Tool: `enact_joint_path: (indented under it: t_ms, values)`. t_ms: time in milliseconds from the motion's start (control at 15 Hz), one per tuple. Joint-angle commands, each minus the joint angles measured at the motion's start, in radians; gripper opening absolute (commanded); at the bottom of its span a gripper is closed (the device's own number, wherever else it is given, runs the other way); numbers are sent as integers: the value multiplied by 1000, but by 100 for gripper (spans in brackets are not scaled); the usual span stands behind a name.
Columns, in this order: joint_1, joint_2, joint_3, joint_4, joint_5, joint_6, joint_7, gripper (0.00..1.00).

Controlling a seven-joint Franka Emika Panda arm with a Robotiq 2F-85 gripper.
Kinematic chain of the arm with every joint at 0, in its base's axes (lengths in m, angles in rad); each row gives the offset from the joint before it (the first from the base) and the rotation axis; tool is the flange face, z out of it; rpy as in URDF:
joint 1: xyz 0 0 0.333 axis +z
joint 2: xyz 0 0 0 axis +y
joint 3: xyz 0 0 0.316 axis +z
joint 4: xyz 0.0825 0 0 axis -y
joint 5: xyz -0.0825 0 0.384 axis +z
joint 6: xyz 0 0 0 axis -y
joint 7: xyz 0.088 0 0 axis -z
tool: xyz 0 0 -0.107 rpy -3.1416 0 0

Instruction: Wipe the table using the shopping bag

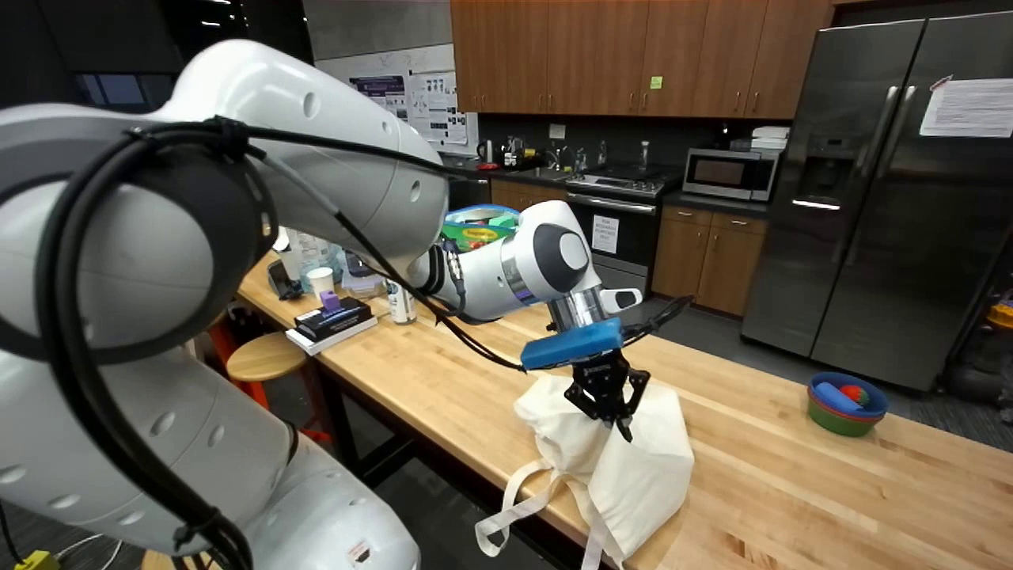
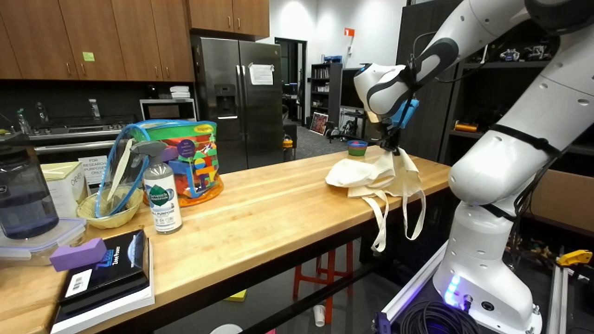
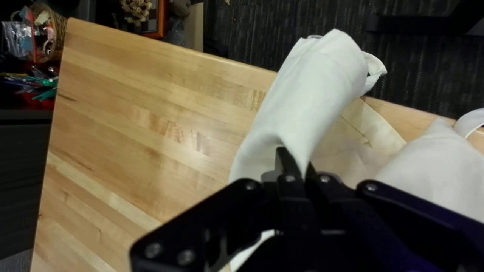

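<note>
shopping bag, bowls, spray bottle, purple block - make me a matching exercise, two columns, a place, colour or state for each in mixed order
Things:
1. shopping bag
2. bowls
3. spray bottle
4. purple block

Places, colours, states:
A. standing upright, grey at the top, white lower down
B. clamped in the gripper, partly hanging past the edge of the table
C. on top of a flat stack
D. nested together, blue uppermost, green lowest

Right pairs: 1-B, 2-D, 3-A, 4-C
</note>
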Motion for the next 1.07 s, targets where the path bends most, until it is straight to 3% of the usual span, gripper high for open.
enact_joint_path:
  t_ms: [0, 467, 1000]
  values:
    - [-14, 129, -19, 90, 1, 44, -15, 0]
    - [-20, 378, -35, 317, 63, -17, -23, 0]
    - [-16, 479, -39, 500, 76, -70, 9, 0]
